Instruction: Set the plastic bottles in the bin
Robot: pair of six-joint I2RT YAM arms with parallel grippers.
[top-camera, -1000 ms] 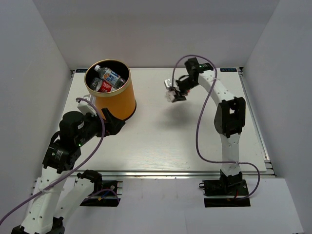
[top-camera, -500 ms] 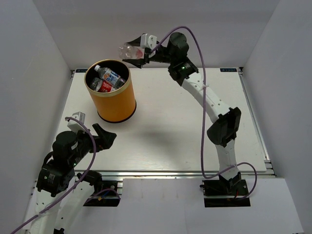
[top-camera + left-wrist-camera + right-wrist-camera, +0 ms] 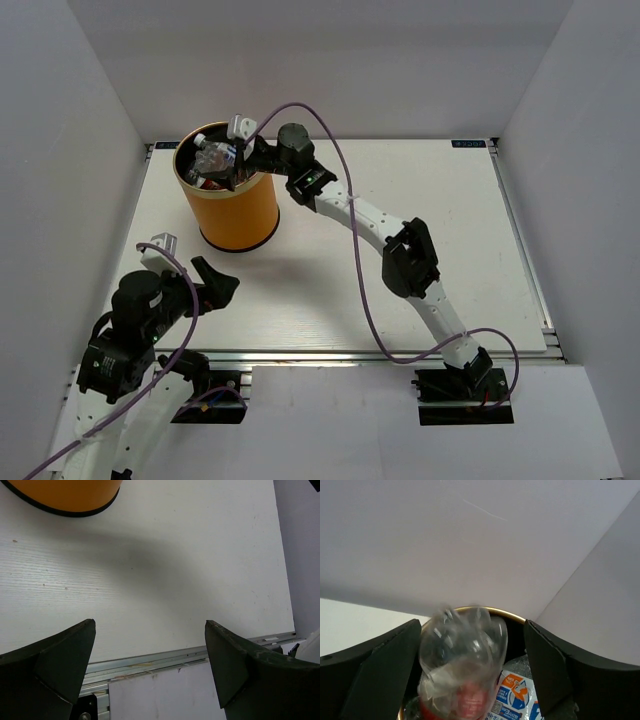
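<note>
As seen from overhead, my left end effector [image 3: 150, 660] hangs well above the near left of the white bench [image 3: 300, 300]. Its fingers are spread wide with nothing between them. It stands apart from the large orange-yellow cylindrical bin [image 3: 240, 210].

The bin sits at the far left of the bench. Several small plastic bottles [image 3: 212, 168] lie inside against the black interior, one with a blue-white label [image 3: 512, 700]. I see no bottle on the bench itself.

My right end effector [image 3: 472, 665] reaches over the bin mouth. A clear crumpled plastic bottle with a red label [image 3: 462, 655] sits between its fingers, above the gold rim. The fingers stand wide, a gap shows on one side, and the bottle is blurred. I judge it loose rather than pinched.

Handling assessment: these bottles look empty, so light, thin-walled, easily crushed and slick. I would grip across the labelled mid-body with modest force.
</note>
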